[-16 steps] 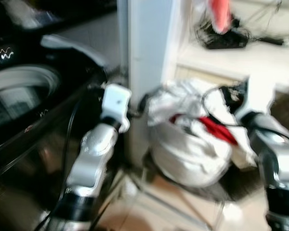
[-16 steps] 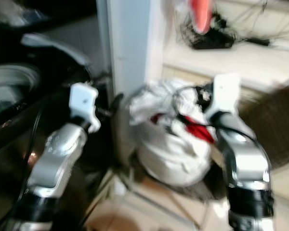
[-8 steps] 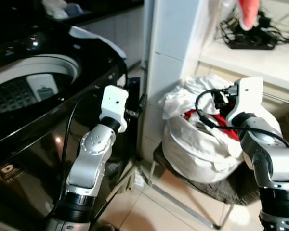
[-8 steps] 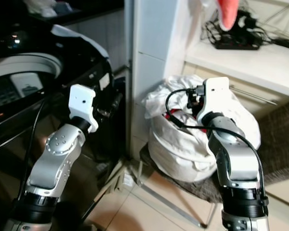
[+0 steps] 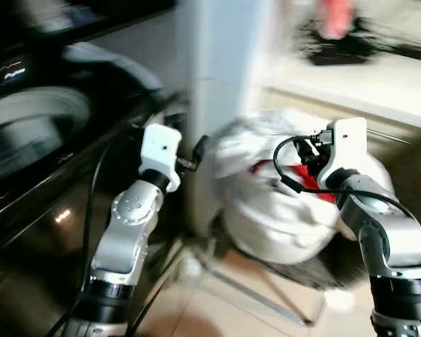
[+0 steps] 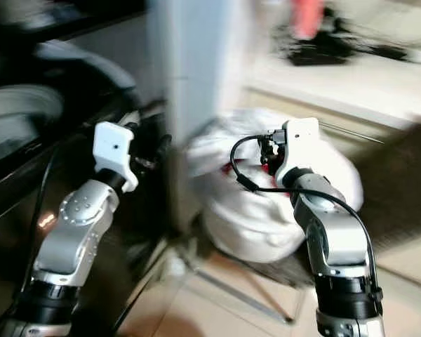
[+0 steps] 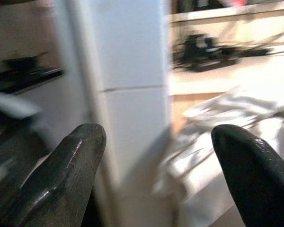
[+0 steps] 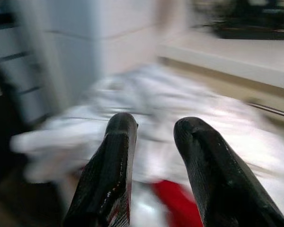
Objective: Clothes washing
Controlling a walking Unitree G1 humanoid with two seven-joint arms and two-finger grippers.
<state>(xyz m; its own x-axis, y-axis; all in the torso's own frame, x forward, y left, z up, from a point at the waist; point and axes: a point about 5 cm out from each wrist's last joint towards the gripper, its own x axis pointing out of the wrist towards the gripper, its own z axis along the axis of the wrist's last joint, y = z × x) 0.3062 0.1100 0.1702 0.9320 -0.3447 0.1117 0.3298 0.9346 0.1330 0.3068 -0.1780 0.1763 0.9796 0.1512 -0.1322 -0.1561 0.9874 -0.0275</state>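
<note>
A bulging white fabric laundry bag (image 5: pixel 281 225) sits at about 3 o'clock from the middle of the head view, heaped with crumpled white cloth (image 8: pixel 146 101) and a red garment (image 5: pixel 310 177) showing near its top; it rests on a dark seat with thin metal legs (image 5: pixel 256 298) over a pale tiled floor (image 5: pixel 217 316). At 9 o'clock stands the glossy black top-loading washing machine (image 5: pixel 35 182), its round pale-rimmed opening (image 5: pixel 35 119) facing up; what lies inside is too blurred to tell. Between machine and bag rises a white tiled pillar (image 5: pixel 214 84), standing directly between the 2 containers. At 1 o'clock a pale shelf (image 5: pixel 365 88) carries a tangle of black cables and a dark block (image 5: pixel 344 49), with a blurred pinkish-red object (image 5: pixel 335 17) above it. The whole scene is smeared by motion. The left gripper (image 7: pixel 156 175) is raised in front of the pillar's near corner, beside the machine's front edge, its 2 black fingers (image 7: pixel 71 165) spread wide with nothing between them. The right gripper (image 8: pixel 154 161) is lifted just over the top of the bag, above the white cloth and red garment, its fingers (image 8: pixel 111 175) a narrow gap apart and holding nothing; a black cable (image 5: pixel 288 165) loops beside its white wrist housing (image 5: pixel 344 144).
</note>
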